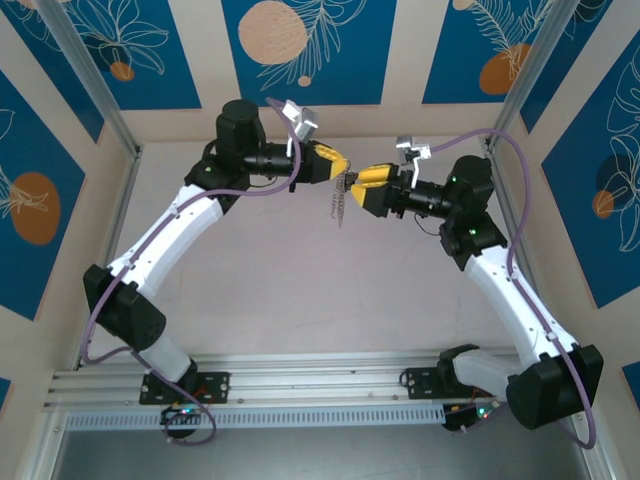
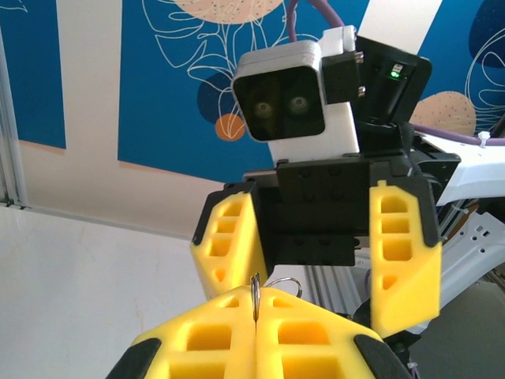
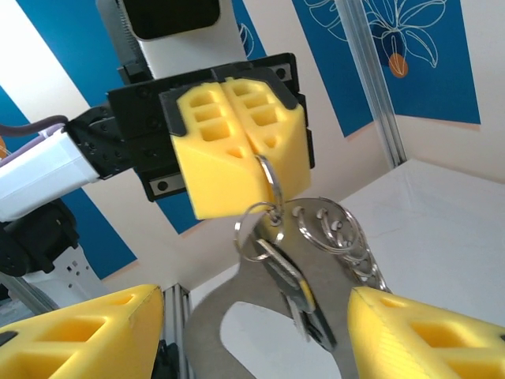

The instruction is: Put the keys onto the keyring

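2 tools up over the desk (image 1: 300,290), facing each other. My left tool (image 3: 251,154) is clamped on the keyring (image 3: 209,312) by its top ring (image 3: 269,180); a bunch of keys and rings hangs on it. My right tool (image 1: 358,187) is apart, fingers (image 3: 79,332) either side of the hanging bunch.
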{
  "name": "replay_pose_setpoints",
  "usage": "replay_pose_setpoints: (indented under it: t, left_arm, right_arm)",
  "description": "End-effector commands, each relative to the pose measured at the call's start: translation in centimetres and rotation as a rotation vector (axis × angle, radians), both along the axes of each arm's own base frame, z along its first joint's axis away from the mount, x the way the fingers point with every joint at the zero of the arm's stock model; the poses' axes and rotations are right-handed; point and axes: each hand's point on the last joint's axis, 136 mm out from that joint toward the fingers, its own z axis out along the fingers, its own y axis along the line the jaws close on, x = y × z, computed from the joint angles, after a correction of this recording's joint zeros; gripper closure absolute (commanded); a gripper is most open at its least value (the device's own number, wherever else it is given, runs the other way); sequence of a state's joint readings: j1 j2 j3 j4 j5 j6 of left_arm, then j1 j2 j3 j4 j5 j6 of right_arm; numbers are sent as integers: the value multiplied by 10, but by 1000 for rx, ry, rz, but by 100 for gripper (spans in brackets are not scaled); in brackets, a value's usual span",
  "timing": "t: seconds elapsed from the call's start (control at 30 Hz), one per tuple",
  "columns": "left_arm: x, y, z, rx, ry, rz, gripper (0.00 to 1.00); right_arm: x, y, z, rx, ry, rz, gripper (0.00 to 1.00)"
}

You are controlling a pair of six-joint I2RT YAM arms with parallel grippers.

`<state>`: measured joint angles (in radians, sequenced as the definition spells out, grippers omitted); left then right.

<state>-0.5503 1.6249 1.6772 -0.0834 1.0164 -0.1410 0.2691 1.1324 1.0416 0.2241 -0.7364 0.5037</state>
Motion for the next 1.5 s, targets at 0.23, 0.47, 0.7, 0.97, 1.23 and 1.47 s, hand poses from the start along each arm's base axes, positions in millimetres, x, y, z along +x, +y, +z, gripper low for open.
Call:
replay_pose_setpoints:
  t: [0.23,0.47,0.7,0.97,1.23,1.47]
  left_arm:
    - [-23,1,29,-60,-61,-57,100]
    - [-21,-1,27,-57,-57,-53,100]
    - [-13,1,30,-64,-66,8,100]
    - [-7,4,39,-107,-75,81,100]
    - [-5,6,40,-134,-66,99,100]
    - [-1,5,40,-173,-48,114,100]
  right_arm:
    - [5,7,13,7,-58,30,38]
    - [-6,11,17,3,-80,74,72]
    - [-13,10,14,-25,-77,75,100]
    - [-11,9,4,-53,-50,57,100]
    - [-6,21,0,-58,-31,75,100]
    - [-4,42,-6,-78,-9,122,100]
